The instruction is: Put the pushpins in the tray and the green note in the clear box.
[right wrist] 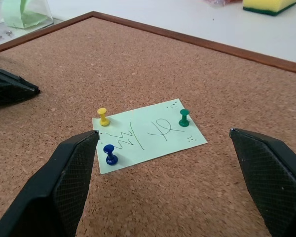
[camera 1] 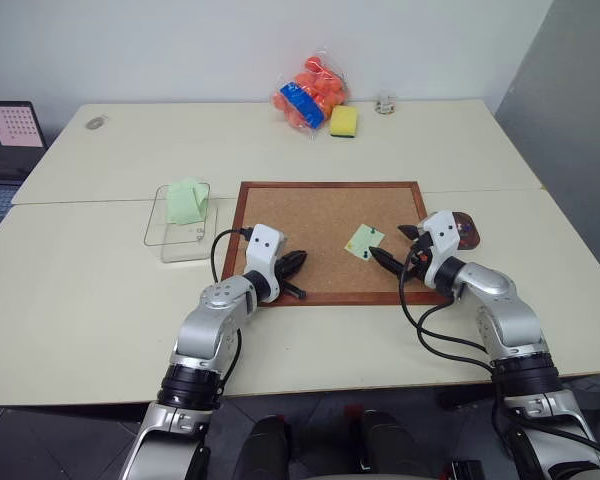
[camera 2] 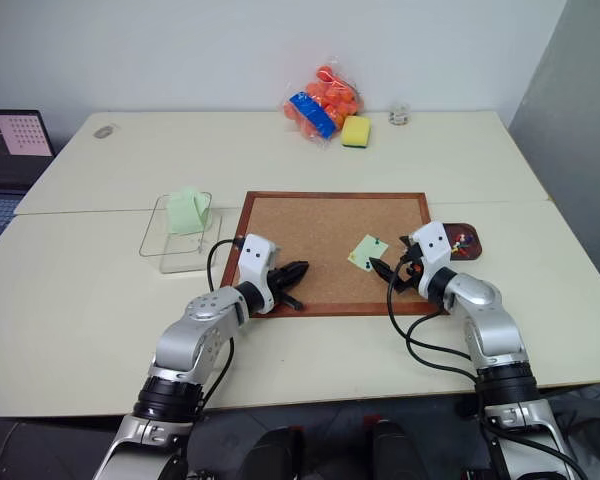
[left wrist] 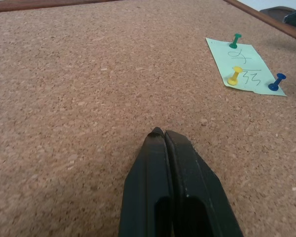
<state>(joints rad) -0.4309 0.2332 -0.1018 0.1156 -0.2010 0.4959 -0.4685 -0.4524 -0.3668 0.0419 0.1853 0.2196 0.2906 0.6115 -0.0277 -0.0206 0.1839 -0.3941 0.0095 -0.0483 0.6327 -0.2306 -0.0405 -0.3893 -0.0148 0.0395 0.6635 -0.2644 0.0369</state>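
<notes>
A laptop (camera 1: 8,130) is sitting at the far left edge of the cream table (camera 1: 100,300), at about ten o'clock in the head view. Next comes the clear box (camera 1: 180,222), lying at roughly nine o'clock from the corkboard (camera 1: 310,225), just beside its left frame, with a mint-green folded paper (camera 1: 187,200) resting inside it.

The left gripper (camera 1: 298,272) is hovering over the corkboard's near left corner, at about seven o'clock on the board, its two black fingers pressed tightly together with nothing between them, pointing toward three o'clock along the cork.

At about four o'clock on the board the green note (right wrist: 149,135) is lying flat, pinned to the cork and bearing scribbled pen marks. Three pushpins are standing in it: a yellow pushpin (right wrist: 103,116) at one corner, a blue pushpin (right wrist: 109,154) at the neighbouring corner, and a dark green pushpin (right wrist: 184,117) near the opposite edge.

The right gripper (camera 1: 400,252) is hanging just beside the note, at the board's right edge, aiming toward nine o'clock. Its fingers (right wrist: 69,182) are spread wide, holding nothing, and in the right wrist view the note is lying between and ahead of them.

Just past the board's right frame, at three o'clock, the tray (camera 2: 470,240) is sitting on the table, partly hidden by the right wrist, with a few small coloured pins inside.

Far back, around twelve to one o'clock, a bag of orange balls (camera 1: 310,90), a yellow sponge (camera 1: 343,121) and a small glass jar (camera 1: 385,103) are resting.
</notes>
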